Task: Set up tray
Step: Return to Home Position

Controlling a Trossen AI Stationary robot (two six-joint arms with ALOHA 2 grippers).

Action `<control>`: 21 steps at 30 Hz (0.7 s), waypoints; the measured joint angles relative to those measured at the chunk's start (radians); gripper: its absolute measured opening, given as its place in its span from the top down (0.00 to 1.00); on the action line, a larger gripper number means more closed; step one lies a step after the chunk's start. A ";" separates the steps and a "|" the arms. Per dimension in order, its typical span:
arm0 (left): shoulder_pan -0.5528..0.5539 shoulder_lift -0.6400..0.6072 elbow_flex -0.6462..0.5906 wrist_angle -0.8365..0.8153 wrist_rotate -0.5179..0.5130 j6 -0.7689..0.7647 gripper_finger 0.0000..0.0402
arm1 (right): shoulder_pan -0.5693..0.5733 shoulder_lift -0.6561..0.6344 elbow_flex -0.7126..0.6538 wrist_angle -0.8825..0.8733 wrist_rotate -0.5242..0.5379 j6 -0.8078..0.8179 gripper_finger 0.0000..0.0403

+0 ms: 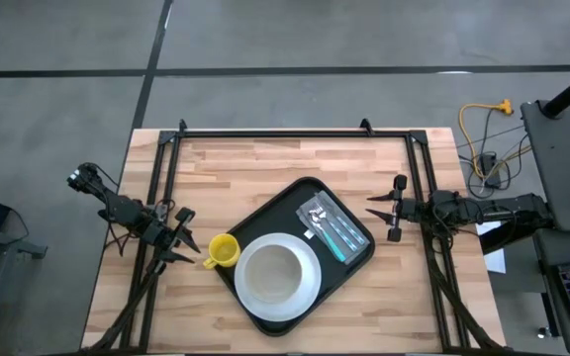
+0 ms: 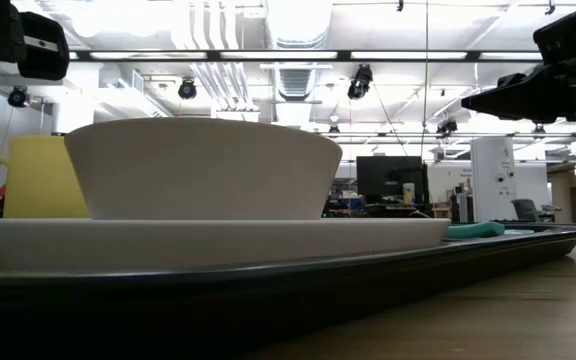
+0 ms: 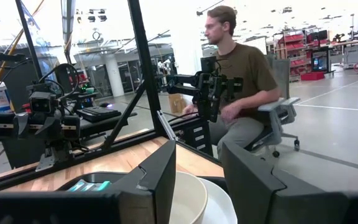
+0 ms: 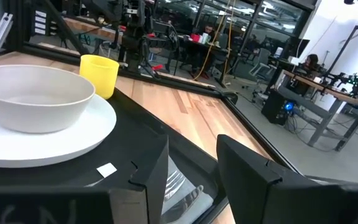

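With the tray (image 1: 277, 213) looking set, the left gripper (image 1: 188, 237) and right gripper (image 1: 376, 206), jaws spread and empty, need only retreat home.

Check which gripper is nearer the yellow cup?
Left. The left gripper sits close beside the yellow cup; the right gripper is across the tray, past its far edge.
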 joint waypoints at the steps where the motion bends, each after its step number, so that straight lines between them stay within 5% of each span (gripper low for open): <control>1: 0.000 0.000 0.000 0.000 0.000 0.000 0.71 | 0.000 0.000 0.000 0.000 0.000 -0.002 0.69; 21: 0.000 0.000 0.000 0.000 0.000 0.000 0.71 | 0.000 0.000 0.000 0.000 0.000 -0.002 0.68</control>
